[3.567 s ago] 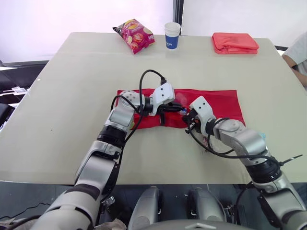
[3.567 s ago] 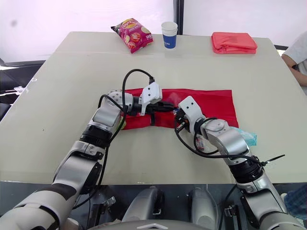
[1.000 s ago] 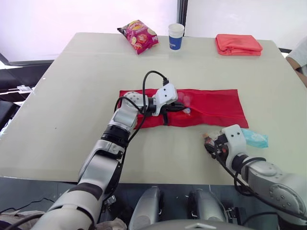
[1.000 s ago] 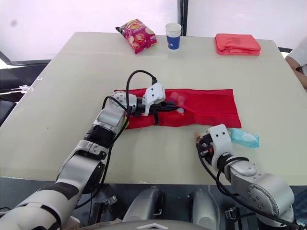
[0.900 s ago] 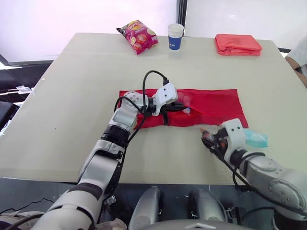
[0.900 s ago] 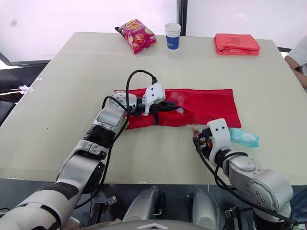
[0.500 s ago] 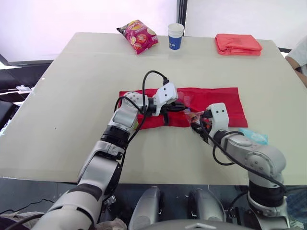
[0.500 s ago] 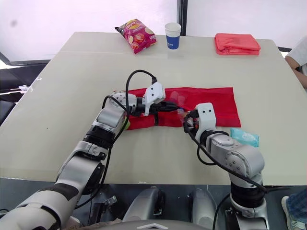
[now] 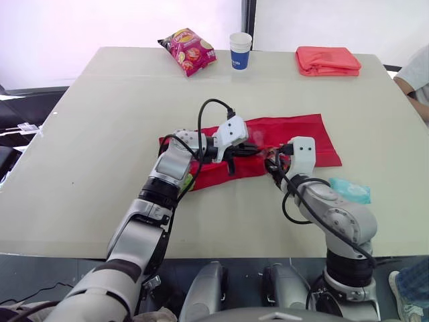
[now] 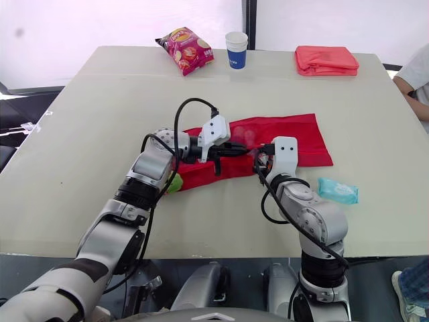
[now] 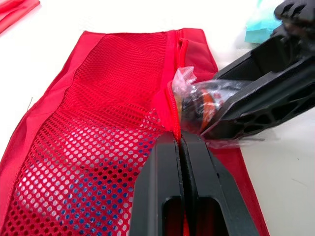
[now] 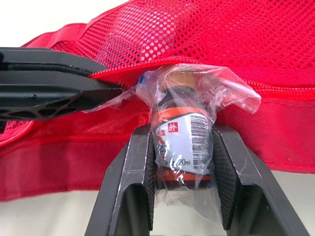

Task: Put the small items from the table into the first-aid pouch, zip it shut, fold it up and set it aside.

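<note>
Nearest on the tabletop [image 10: 100, 121] lies a teal wipes packet [image 10: 337, 190], just beside the right arm and not yet packed, and a small green item [image 10: 175, 183] shows partly under the left arm, at the pouch's left end. A little further, the right tool [image 10: 263, 161] is clenched on a small bottle [image 12: 181, 140] wrapped in clear plastic, and the bottle's top touches the mouth of the red pouch [image 10: 288, 134]. The left tool [image 11: 180, 140] is closed on the zip edge [image 11: 172, 110] and lifts it, so the mesh pocket stands open in front of the bottle. The step in hand seems to be the sliding of the bottle into this pocket. To do it well, I think the right tool should push the bottle low and straight under the lifted edge, because the loose plastic can catch on the zip teeth. The left tool should hold the edge up until the bottle is fully past the zip line, and only then should the right tool let go. Far behind stand a chip bag [image 10: 184, 48], a cup [image 10: 235, 48] and a folded red bundle [image 10: 326, 60], well apart from the work.
</note>
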Controlling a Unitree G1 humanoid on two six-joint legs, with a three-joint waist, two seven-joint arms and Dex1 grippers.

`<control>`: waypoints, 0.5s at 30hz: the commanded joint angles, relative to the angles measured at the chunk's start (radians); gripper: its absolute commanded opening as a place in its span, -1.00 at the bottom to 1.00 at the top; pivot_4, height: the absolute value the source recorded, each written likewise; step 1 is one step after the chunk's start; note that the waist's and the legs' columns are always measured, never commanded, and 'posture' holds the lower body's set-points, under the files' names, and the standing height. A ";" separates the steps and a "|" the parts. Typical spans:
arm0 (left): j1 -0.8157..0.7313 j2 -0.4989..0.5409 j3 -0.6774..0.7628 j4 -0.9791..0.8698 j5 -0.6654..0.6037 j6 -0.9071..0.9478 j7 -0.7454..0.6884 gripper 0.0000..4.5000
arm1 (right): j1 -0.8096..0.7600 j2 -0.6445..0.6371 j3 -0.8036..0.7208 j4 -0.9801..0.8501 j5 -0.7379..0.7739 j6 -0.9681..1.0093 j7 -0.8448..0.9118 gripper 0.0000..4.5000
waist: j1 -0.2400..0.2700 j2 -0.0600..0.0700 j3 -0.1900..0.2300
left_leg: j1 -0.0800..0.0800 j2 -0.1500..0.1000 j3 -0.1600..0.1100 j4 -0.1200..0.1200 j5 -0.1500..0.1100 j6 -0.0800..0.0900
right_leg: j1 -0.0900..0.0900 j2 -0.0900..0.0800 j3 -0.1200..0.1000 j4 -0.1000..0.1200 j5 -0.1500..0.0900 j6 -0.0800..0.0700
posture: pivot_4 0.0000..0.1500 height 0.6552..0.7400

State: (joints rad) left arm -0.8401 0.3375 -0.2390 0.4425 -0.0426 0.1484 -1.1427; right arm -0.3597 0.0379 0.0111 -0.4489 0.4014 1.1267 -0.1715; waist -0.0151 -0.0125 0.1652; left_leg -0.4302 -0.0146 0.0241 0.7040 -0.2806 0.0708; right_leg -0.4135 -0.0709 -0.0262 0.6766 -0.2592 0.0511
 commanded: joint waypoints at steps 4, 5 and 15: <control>0.006 -0.003 -0.026 -0.046 -0.019 -0.017 -0.050 -1.00 | -0.074 -0.025 0.051 0.106 -0.076 -0.124 0.061 -0.42 | -0.001 0.000 0.000 | 0.000 0.000 0.000 0.000 0.000 0.000 | 0.000 0.000 0.000 0.000 0.000 0.000 | 1.00 0.99; 0.010 -0.002 -0.030 -0.051 -0.020 -0.016 -0.056 -1.00 | -0.083 -0.031 0.061 0.124 -0.088 -0.138 0.071 -0.42 | -0.001 0.000 0.000 | 0.000 0.000 0.000 0.000 0.000 0.000 | 0.000 0.000 0.000 0.000 0.000 0.000 | 1.00 0.99; 0.018 0.008 -0.034 -0.050 -0.007 -0.017 -0.056 -1.00 | -0.031 -0.115 0.066 0.014 -0.061 -0.117 0.210 0.78 | 0.001 0.000 0.000 | 0.000 0.000 0.000 0.000 0.000 0.000 | 0.000 0.000 0.000 0.000 0.000 0.000 | 1.00 0.99</control>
State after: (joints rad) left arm -0.8230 0.3419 -0.2614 0.4149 -0.0426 0.1405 -1.1813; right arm -0.3898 -0.0579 0.1175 -0.3359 0.3264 1.0123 0.0250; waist -0.0142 -0.0122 0.1654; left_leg -0.4303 -0.0145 0.0240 0.7038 -0.2805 0.0706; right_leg -0.4136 -0.0710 -0.0262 0.6765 -0.2592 0.0511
